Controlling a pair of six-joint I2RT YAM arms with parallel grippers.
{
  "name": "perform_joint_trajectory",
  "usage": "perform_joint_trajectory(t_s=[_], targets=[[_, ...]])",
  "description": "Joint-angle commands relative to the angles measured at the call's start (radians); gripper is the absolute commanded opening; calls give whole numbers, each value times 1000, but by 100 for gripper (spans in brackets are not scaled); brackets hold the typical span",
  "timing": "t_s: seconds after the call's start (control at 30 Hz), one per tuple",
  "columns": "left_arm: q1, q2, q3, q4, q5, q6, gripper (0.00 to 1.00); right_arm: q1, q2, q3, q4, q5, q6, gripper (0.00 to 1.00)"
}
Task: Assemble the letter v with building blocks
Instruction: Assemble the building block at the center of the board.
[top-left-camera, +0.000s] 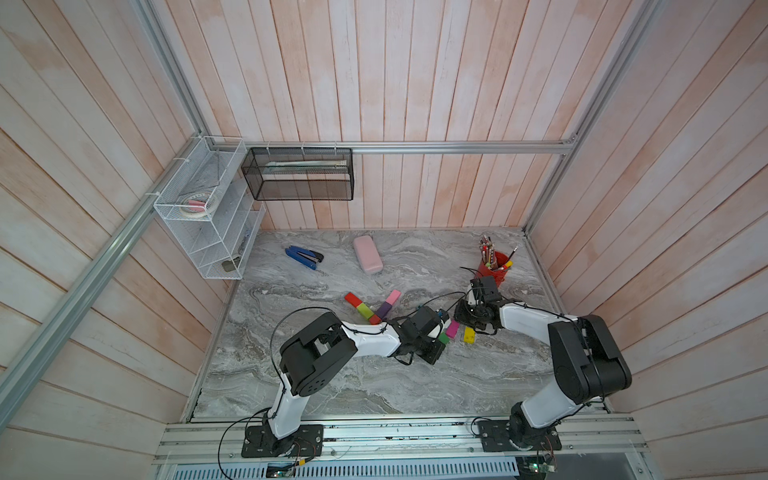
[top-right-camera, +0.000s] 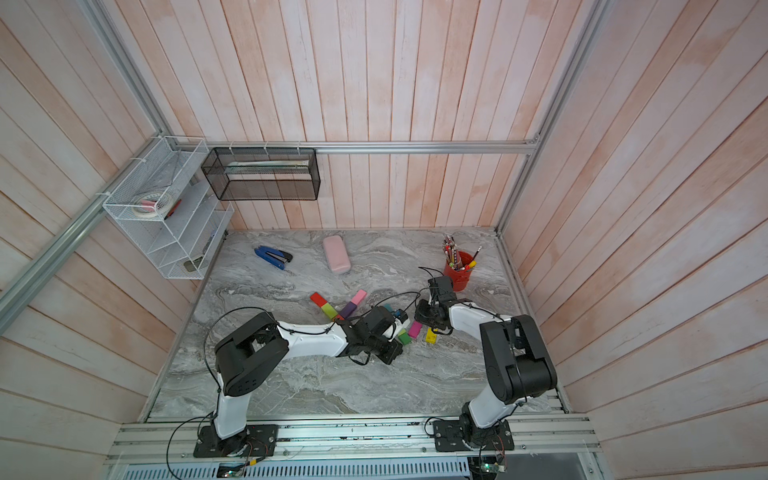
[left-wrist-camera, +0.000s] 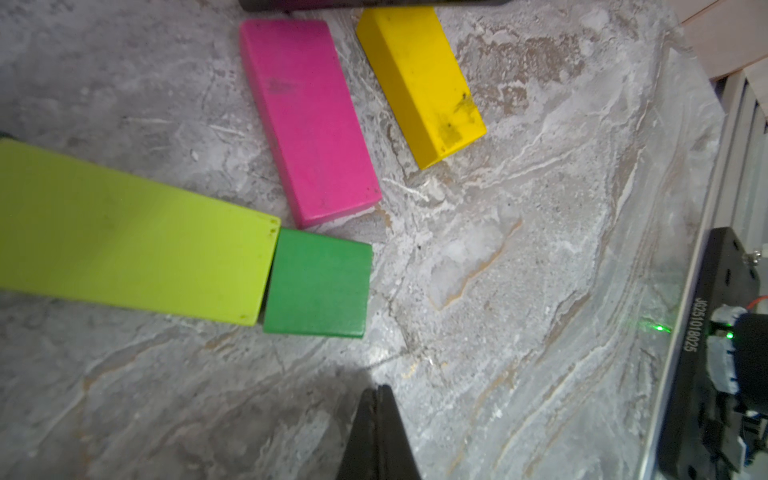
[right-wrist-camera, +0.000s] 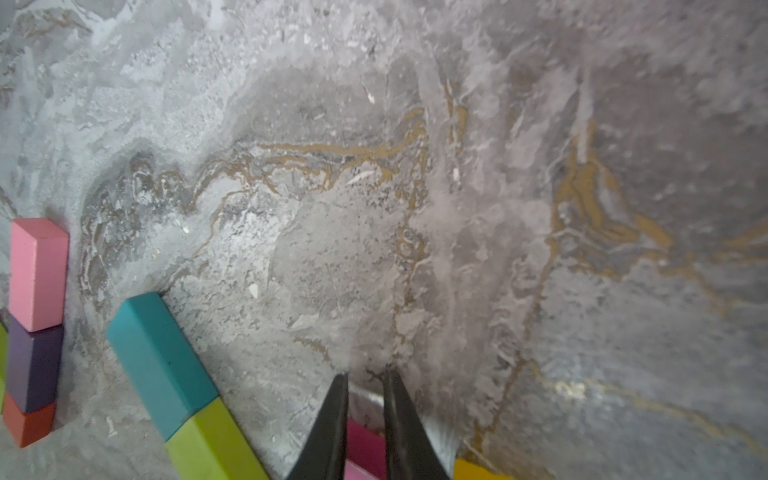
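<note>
Five building blocks form a V in both top views: a red block (top-left-camera: 352, 298), a lime block (top-left-camera: 365, 309), a red cube (top-left-camera: 375, 319), a purple block (top-left-camera: 384, 309) and a pink block (top-left-camera: 392, 297). To its right lie a teal block (right-wrist-camera: 160, 361) end to end with another lime block (left-wrist-camera: 124, 257), then a green cube (left-wrist-camera: 318, 284), a magenta block (left-wrist-camera: 307, 120) and a yellow block (left-wrist-camera: 419, 83). My left gripper (left-wrist-camera: 378, 388) is shut and empty, low over bare table near the green cube. My right gripper (right-wrist-camera: 368, 374) stands narrowly open over the magenta block's end.
A blue and black stapler (top-left-camera: 304, 257) and a pale pink case (top-left-camera: 368, 254) lie at the back of the marble table. A red cup of pencils (top-left-camera: 492, 268) stands just behind my right wrist. A white wire rack (top-left-camera: 208, 220) and black mesh basket (top-left-camera: 299, 174) hang on the walls.
</note>
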Motion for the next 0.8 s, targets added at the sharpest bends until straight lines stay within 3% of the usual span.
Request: perform_joint_trajectory(t_s=[0.0,0.77], targets=[[-1,20,9,-33,-12,17,0,-3,-7,-38,-39,19,10,18],[4,50,28,-70,-95,-25,0,-3,-90,-135,-43,35,52,18]])
